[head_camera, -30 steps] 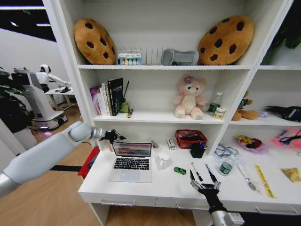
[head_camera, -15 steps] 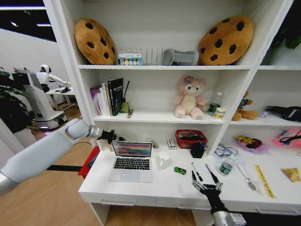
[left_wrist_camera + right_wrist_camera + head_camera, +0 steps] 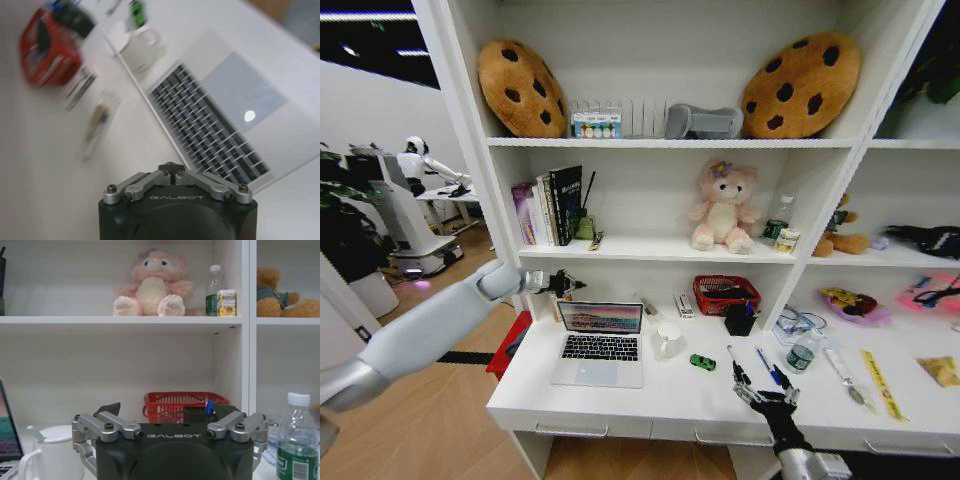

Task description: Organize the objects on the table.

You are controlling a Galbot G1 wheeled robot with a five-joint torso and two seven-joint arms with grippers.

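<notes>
White desk (image 3: 620, 398) runs across the head view under the shelves, drawers along its front edge. Far left, the left arm reaches in from off the desk's left end and its gripper (image 3: 567, 285) hangs just above the top edge of the laptop (image 3: 599, 345) screen, near the back wall. In the left wrist view the left gripper's fingers (image 3: 172, 176) are pressed together, closed on nothing, with the laptop (image 3: 220, 115) keyboard right below. The laptop sits open at the left end of the desk, its base close to the front edge and not much bare top to its left.

Next over is a white mug (image 3: 667, 340) just beside the laptop, then a clear patch of desktop with the green car (image 3: 702, 362) in it, apart from everything. Behind that, against the back wall, a red basket (image 3: 726, 294) and a dark pen cup (image 3: 740, 319).

Right of the car the black pen (image 3: 738, 365) and blue pen (image 3: 767, 364) lie side by side, angled toward the front edge. The right gripper (image 3: 761, 394) comes up from below the front edge and hovers well above the desk, overlapping the near ends of the pens in the head view; it doesn't touch them. Its fingers are spread wide open, and the right wrist view agrees, fingers (image 3: 120, 429) splayed with nothing between.

Further right it's crowded: a green-label bottle (image 3: 801, 354) and a yellow ruler (image 3: 881, 381) near the front edge
</notes>
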